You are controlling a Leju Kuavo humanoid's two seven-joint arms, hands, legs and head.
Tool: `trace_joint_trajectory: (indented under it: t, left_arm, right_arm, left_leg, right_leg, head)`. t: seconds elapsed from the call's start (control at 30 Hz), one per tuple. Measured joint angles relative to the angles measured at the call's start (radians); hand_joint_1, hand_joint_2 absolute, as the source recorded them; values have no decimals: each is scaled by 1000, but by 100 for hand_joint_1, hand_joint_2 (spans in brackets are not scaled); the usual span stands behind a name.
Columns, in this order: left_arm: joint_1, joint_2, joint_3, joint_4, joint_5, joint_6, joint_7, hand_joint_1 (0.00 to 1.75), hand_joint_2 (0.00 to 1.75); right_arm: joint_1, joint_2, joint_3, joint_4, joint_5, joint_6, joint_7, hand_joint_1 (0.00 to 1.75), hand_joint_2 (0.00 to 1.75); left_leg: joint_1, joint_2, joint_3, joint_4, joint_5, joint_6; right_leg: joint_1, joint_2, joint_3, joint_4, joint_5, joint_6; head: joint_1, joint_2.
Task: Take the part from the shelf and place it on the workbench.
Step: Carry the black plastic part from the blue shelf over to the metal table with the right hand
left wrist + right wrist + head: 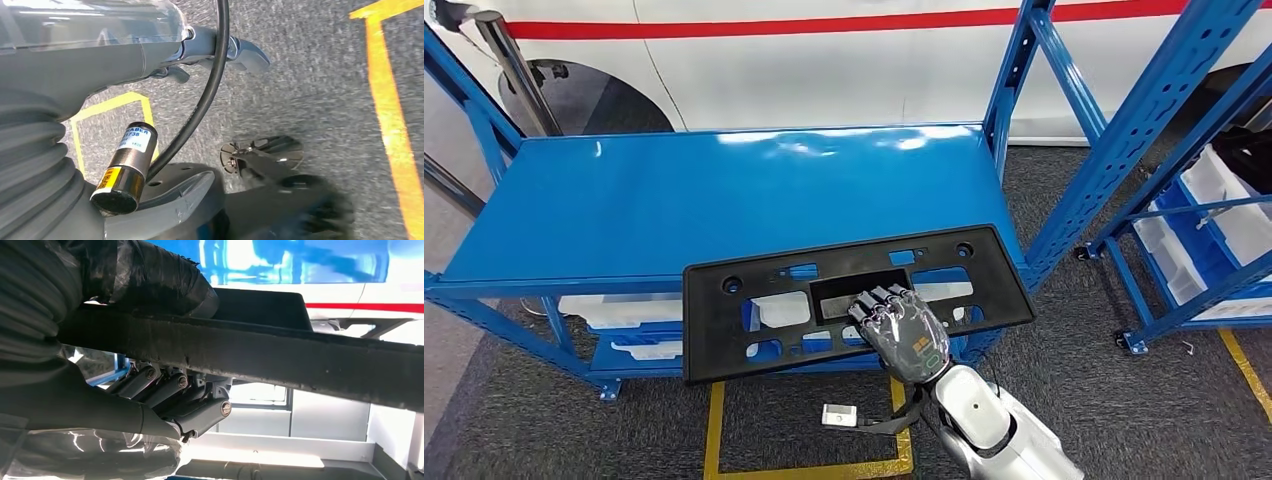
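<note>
**Right hand grips the black part at the front edge of the blue shelf**

Blue steel shelving fills my forward view, with a white vehicle body and its red stripe [824, 25] behind and grey carpet marked by yellow floor tape [714, 430] below. My right hand [902, 325] reaches up from the bottom of the head view and clamps the near edge of the part [724, 320], a wide, flat black plastic panel with cut-out openings. It is off the blue shelf [724, 190], held up in the air by my hand at the front rail.

Seen from the right wrist, my thumb [150, 280] presses on one face of the panel and my fingers [200, 415] curl against the other, so the edge is pinched between them. I judge this grip is what holds the panel up.

White bins [624, 310] sit on the lower tier beneath the panel, and more white bins [1224, 210] sit in a second rack off to my hand's outer side.

My left hand [165, 215] hangs toward the carpet. I cannot tell whether its fingers are spread or curled.
</note>
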State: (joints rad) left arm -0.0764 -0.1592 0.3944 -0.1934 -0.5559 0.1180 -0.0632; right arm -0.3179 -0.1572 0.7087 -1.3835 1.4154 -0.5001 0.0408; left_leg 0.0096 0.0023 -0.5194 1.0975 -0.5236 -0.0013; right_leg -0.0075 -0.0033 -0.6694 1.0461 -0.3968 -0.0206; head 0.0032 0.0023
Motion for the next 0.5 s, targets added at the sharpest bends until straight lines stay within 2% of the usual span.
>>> trace_joint_trajectory:
  t: [0.03, 0.07, 0.13, 0.17, 0.2, 0.23, 0.27, 0.3, 0.33, 0.37, 0.4, 0.43, 0.47, 0.5]
  left_arm:
    - [-1, 1, 0, 0, 0, 0, 1, 0, 175]
    - [-1, 3, 0, 0, 0, 0, 1, 0, 175]
    - [-1, 3, 0, 0, 0, 0, 1, 0, 175]
    - [-1, 3, 0, 0, 0, 0, 2, 0, 175]
    - [-1, 3, 0, 0, 0, 1, 3, 0, 175]
    - [-1, 3, 0, 0, 0, 1, 3, 0, 175]
    - [-2, 3, 1, 0, 0, 3, 2, 0, 175]
    - [-2, 3, 2, 0, 0, 4, 0, 0, 175]
    - [-2, 3, 3, 0, 0, 6, -2, 0, 175]
    - [-2, 3, 5, 0, 1, 7, -4, 0, 175]
    - [-2, 3, 7, 0, 1, 8, -5, 0, 175]
    - [-2, 4, 9, 0, 1, 7, -6, 0, 175]
    - [-2, 4, 11, 0, 0, 6, -8, 0, 175]
    - [-2, 5, 12, 0, -2, 4, -9, 0, 175]
  right_arm:
    - [0, 0, -1, 0, 0, 0, 0, 162, 175]
    - [-1, 0, -1, 0, 0, 0, 0, 162, 175]
    - [-1, 0, -1, 0, -1, 0, 0, 162, 175]
    - [-1, -1, -2, 0, -1, 0, 0, 162, 175]
    - [-1, -1, -2, 0, -1, 0, 0, 162, 175]
    - [-1, -2, -2, 0, -2, 0, 0, 162, 175]
    - [-1, -2, -2, 0, -4, 0, 0, 162, 175]
    - [-1, -2, -2, 0, -6, 0, -1, 162, 175]
    - [-1, -2, -3, 1, -10, 0, -2, 162, 175]
    - [-1, -2, -3, 2, -15, 0, -4, 162, 175]
    - [-1, -2, -3, 2, -20, 0, -7, 162, 175]
    - [-1, -2, -3, 3, -25, -1, -9, 162, 175]
    - [-1, -2, -3, 3, -31, -2, -11, 162, 175]
    - [-1, -2, -3, 3, -34, -4, -12, 162, 175]
  left_leg:
    - [-3, -1, 34, -55, -8, 5]
    - [-7, -1, 49, -86, -17, 9]
    - [-7, 1, 43, -101, -3, 18]
    - [-5, 3, 36, -105, 10, 26]
    - [-2, 6, 27, -110, 24, 34]
    - [0, 8, 14, -113, 39, 40]
    - [0, 9, 0, -113, 52, 44]
    - [-1, 9, -17, -111, 64, 45]
    - [-1, 9, -34, -108, 76, 44]
    - [-1, 10, -52, -105, 87, 42]
    - [0, 10, -69, -100, 96, 40]
    - [0, 10, -85, -95, 105, 37]
    - [0, 10, -99, -88, 112, 33]
    - [-1, 9, -110, -81, 117, 29]
  right_leg:
    - [0, -1, -3, -1, 9, 6]
    - [-1, -2, -5, -3, 18, 12]
    - [-4, -2, -6, -10, 33, 26]
    - [-4, 0, -11, -4, 21, 32]
    - [-5, 2, -20, 17, -10, 37]
    - [-5, 3, -32, 56, -58, 40]
    - [-6, 3, -45, 110, -113, 44]
    - [-6, 3, -57, 174, -156, 47]
    - [-7, 3, -62, 228, -175, 50]
    - [-8, 3, -55, 259, -170, 52]
    - [-9, 3, -33, 258, -147, 54]
    - [-10, 3, 6, 221, -119, 54]
    - [-12, 3, 57, 159, -107, 52]
    - [-11, 4, 108, 87, -111, 49]
  head:
    - [0, 0]
    - [0, 0]
    - [0, 0]
    - [0, 0]
    - [0, 0]
    - [1, 0]
    - [1, 0]
    - [1, 0]
    - [1, 0]
    - [0, 0]
    - [1, 0]
    - [0, 0]
    - [0, 0]
    - [0, 0]
